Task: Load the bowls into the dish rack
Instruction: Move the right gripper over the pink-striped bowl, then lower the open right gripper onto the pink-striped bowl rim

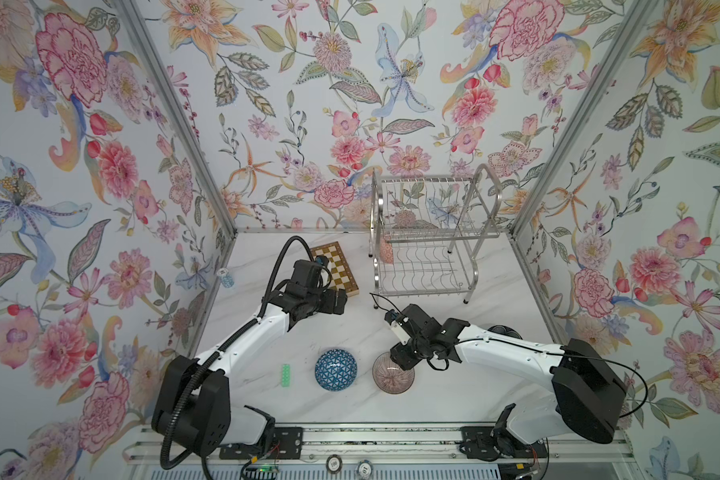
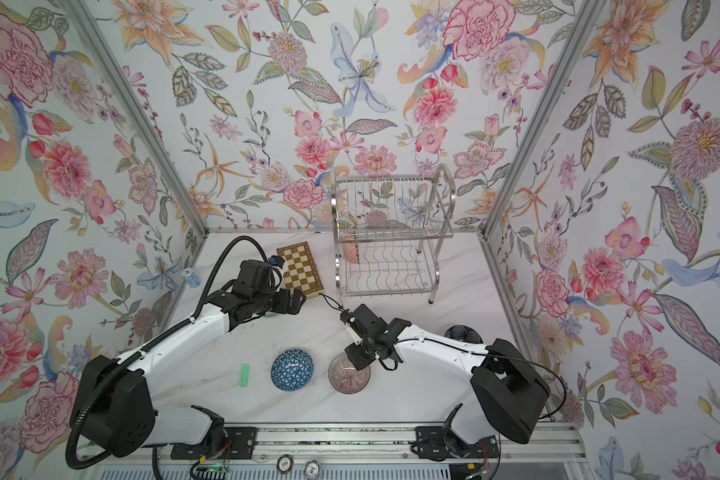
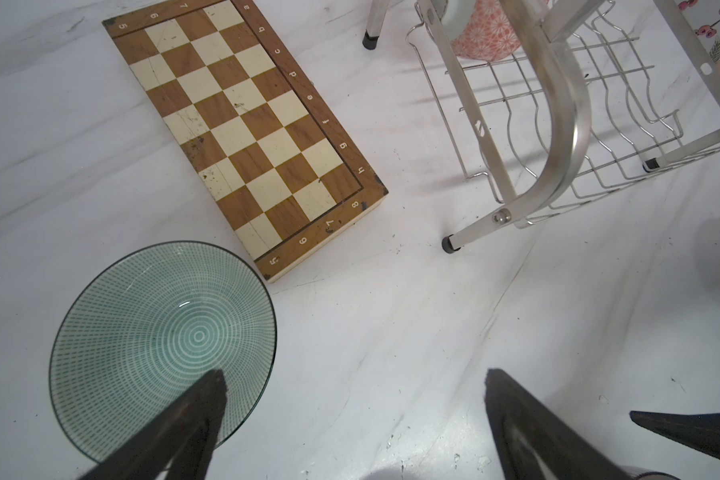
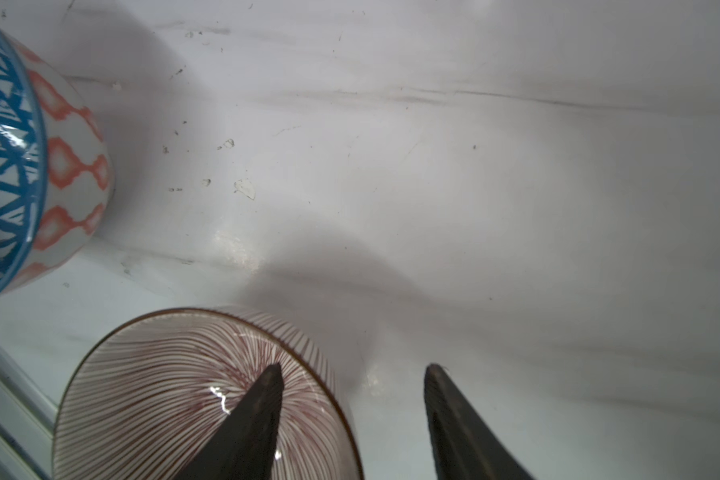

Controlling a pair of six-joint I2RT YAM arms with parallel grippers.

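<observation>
In both top views the dish rack [image 1: 429,237] stands at the back of the counter [image 1: 350,407] with a red-latticed bowl [image 1: 386,252] on edge in its lower shelf. The blue bowl [image 1: 336,369] and pink bowl [image 1: 391,380] sit upright near the front, just apart. The right claw [image 1: 404,362] hangs over the pink bowl's rim, and the left claw [image 1: 339,301] is beside the chessboard [image 1: 341,270]. In the left wrist view the left claw gapes wide and empty, one finger over the mint bowl [image 3: 154,332], the other over bare counter, the rim between: likely lined up to pinch the wall. In the right wrist view the right claw stands apart too, astride the pink bowl's wall without clamping it. A rim hold would probably let the bowl tip edgewise into the slots.
</observation>
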